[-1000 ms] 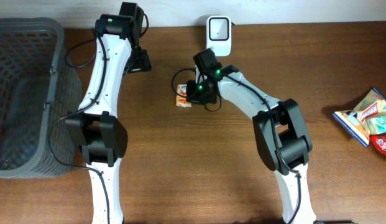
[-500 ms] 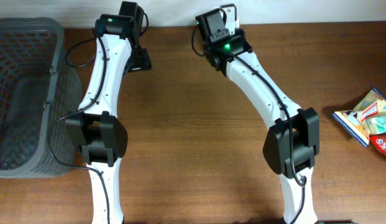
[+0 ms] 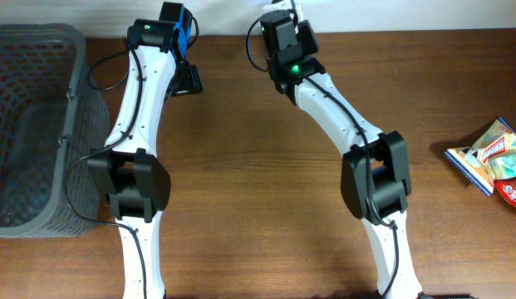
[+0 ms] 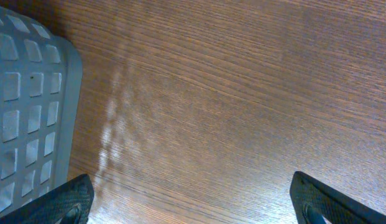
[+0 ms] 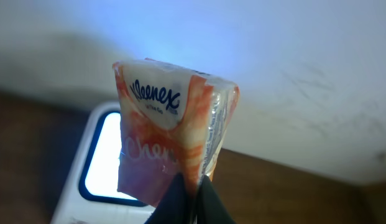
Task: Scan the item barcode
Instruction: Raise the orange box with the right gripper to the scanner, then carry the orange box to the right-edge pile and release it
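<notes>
The item is a small orange-and-white Kleenex tissue pack (image 5: 165,124). My right gripper (image 5: 191,186) is shut on its lower edge and holds it upright in the air. Just behind and left of the pack is the white scanner (image 5: 102,155), its window glowing bright. From overhead, the right gripper (image 3: 288,15) is at the table's back edge and covers both the scanner and the pack. My left gripper (image 4: 193,208) hangs open over bare wood with nothing between its fingers; overhead it shows at the back left (image 3: 189,80).
A grey plastic basket (image 3: 33,124) stands at the far left, its corner also in the left wrist view (image 4: 25,106). Several colourful snack packets (image 3: 490,154) lie at the right edge. A pale wall runs behind the table.
The right gripper lifted the tissue pack off the table and carried it back to the scanner, now covering it. The left arm has not moved.
</notes>
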Available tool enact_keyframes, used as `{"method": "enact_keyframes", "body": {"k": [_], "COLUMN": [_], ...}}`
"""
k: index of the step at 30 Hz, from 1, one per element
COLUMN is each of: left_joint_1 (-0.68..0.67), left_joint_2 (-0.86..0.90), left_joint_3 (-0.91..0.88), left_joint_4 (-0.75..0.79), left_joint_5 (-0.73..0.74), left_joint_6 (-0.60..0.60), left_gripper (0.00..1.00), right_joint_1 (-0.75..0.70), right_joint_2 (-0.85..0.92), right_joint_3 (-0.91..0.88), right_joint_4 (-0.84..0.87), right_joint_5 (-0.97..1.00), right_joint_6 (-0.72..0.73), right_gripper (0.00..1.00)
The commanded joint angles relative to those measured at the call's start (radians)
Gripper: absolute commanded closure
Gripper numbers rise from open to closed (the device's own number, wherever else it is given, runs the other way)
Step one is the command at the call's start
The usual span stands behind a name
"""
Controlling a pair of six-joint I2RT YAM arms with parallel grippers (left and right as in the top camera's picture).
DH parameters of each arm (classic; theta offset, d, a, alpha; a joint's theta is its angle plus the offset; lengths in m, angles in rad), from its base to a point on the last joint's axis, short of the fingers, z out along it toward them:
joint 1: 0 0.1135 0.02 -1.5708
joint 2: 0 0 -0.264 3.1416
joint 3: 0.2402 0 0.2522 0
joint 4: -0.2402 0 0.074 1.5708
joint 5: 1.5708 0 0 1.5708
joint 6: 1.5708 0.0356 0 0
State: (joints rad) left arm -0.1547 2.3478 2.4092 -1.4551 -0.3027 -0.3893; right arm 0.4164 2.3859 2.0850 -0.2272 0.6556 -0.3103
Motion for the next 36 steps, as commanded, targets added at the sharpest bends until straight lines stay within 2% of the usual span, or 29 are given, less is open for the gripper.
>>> {"method": "enact_keyframes", "body": {"k": [1,3,13,18,23,28,32,36], "left_joint_1": [0.005,0.005,0.005,0.005,0.005,0.005,0.005,0.005], "left_joint_2": [-0.007,-0.007,-0.007,-0.007,-0.007,-0.007,-0.007,-0.007], "left_joint_3": [-0.004,-0.004,-0.004,-0.004,-0.004,-0.004,-0.004,-0.004], "left_joint_4": [-0.001,0.000,0.000,0.000,-0.005,-0.001,-0.001,-0.002], "left_joint_5": [0.003,0.004,0.004,0.004,0.011,0.027,0.057,0.079], "left_joint_6": [-0.003,-0.003,-0.003,-0.003,-0.003,-0.003,-0.003,-0.003], "left_gripper": [0.01,0.01,0.01,0.01,0.01,0.01,0.01,0.01], "right_joint_1": [-0.016,-0.018,-0.018,-0.018,-0.021,-0.087,-0.227,-0.461], "right_joint_2": [0.042,0.046,0.046,0.030,-0.051,-0.206,-0.330,-0.365], "right_joint_3": [0.012,0.012,0.012,0.015,0.015,0.015,0.015,0.014], "right_joint_4": [0.015,0.014,0.011,0.015,-0.150,-0.336,-0.565,-0.846], "right_joint_5": [-0.005,-0.005,0.019,0.161,0.180,0.220,0.204,0.002], "right_joint_6": [-0.269,-0.307,-0.306,-0.230,-0.203,0.076,0.327,0.593], "right_gripper": [0.96,0.96,0.96,0.96,0.96,0.96,0.96,0.96]}}
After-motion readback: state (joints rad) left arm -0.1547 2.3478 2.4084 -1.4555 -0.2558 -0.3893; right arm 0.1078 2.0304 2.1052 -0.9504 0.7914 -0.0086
